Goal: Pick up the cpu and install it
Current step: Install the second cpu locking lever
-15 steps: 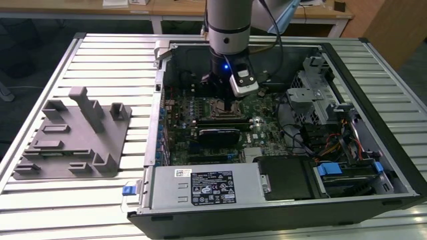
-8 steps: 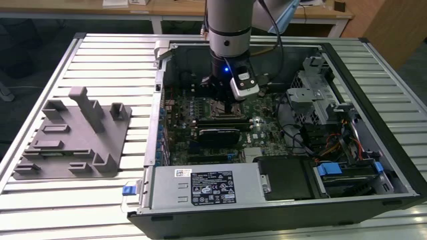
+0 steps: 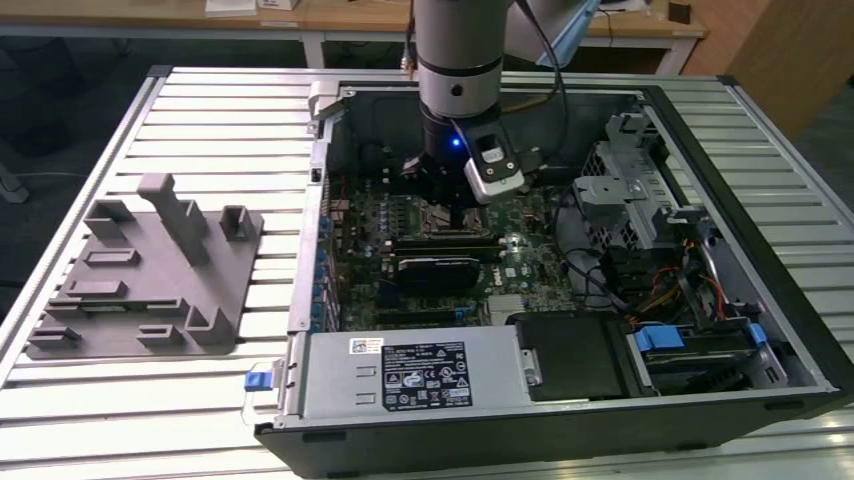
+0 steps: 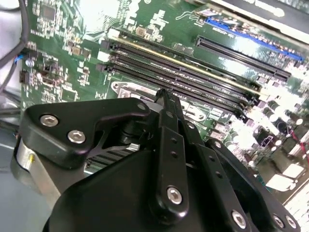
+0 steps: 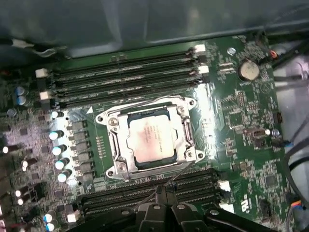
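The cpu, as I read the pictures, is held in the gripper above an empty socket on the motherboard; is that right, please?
Not quite. The cpu is not in the gripper; it already lies in the socket on the motherboard, inside the metal frame. The first wrist view shows this, with the gripper's tips beside the socket, over the memory slots, holding nothing.

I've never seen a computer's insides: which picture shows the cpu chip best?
The first wrist view: the cpu lies face-up in its metal socket frame. In the exterior view the arm stands over that spot; the second wrist view shows memory slots behind the gripper.

slatted metal table, grey tray, open computer case
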`<move>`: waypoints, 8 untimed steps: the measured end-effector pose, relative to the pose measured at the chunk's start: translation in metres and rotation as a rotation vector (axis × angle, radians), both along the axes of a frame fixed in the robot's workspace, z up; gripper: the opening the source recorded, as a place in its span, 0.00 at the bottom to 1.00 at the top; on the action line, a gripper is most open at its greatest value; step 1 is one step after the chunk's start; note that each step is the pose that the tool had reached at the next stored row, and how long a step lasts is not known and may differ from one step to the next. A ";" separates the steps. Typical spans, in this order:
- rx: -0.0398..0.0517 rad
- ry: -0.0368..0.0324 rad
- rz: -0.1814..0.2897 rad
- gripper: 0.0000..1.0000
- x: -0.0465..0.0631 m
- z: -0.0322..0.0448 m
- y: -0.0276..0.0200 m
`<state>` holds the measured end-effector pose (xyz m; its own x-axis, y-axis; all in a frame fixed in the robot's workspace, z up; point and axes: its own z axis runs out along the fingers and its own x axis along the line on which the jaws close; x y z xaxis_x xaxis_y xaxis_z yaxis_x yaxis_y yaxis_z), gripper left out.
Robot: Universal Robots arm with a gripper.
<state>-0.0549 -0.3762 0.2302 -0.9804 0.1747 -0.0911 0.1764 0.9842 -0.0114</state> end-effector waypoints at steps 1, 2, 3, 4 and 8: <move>-0.0001 0.0000 0.015 0.11 0.000 -0.0002 0.0000; -0.0001 0.0000 0.026 0.11 0.000 -0.0003 0.0000; -0.0001 0.0000 0.034 0.11 -0.001 -0.0005 -0.0001; -0.0002 0.0001 0.040 0.11 -0.003 -0.0006 -0.0002; 0.0000 0.0000 0.059 0.11 -0.009 -0.0015 -0.0006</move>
<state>-0.0635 -0.3768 0.2287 -0.9890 0.1167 -0.0912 0.1182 0.9929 -0.0114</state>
